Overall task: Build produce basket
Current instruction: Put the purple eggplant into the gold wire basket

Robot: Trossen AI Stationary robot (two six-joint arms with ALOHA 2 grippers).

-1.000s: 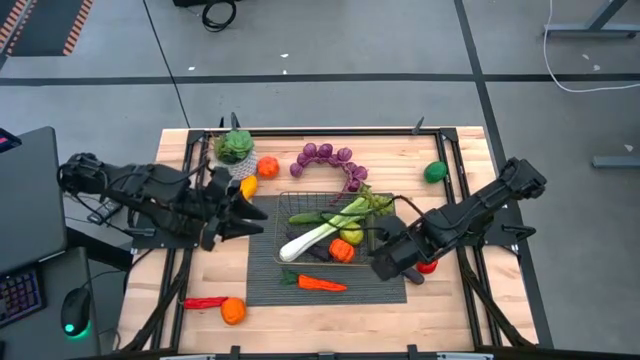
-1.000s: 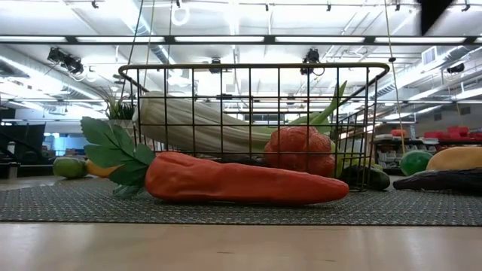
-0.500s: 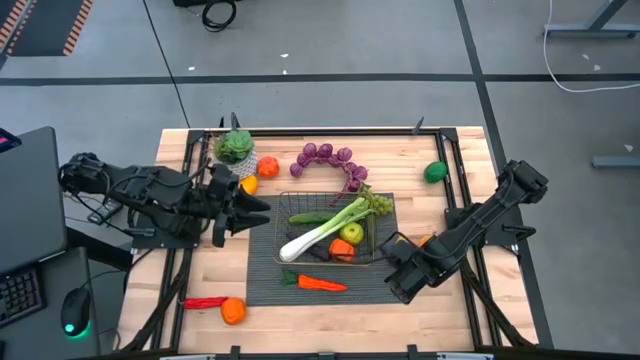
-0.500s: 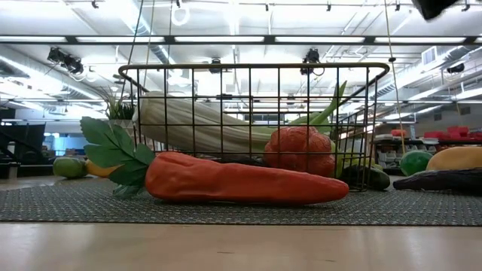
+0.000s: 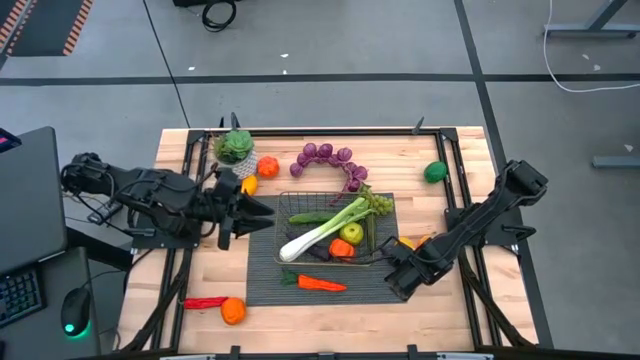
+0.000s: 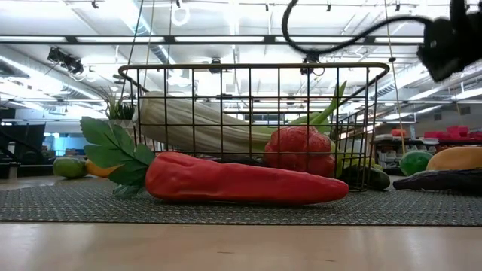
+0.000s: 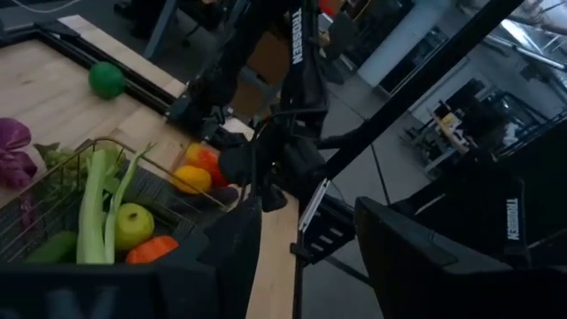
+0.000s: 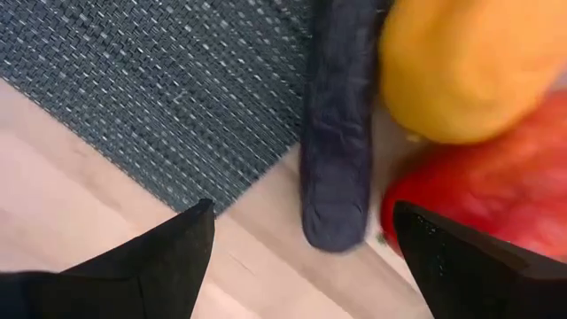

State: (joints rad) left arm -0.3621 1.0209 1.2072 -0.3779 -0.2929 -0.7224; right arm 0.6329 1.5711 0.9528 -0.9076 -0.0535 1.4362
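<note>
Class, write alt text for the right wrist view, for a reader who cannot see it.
The right gripper hangs open over a dark eggplant lying half on the woven mat, half on the wooden table. A yellow pepper and a red pepper lie beside it.

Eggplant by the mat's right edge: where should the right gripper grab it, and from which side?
Grip the eggplant across its narrow dark body, near the rounded end that overhangs the mat. Come from above with the open right gripper, one finger on the mat side; the yellow pepper and red pepper crowd the other side.
</note>
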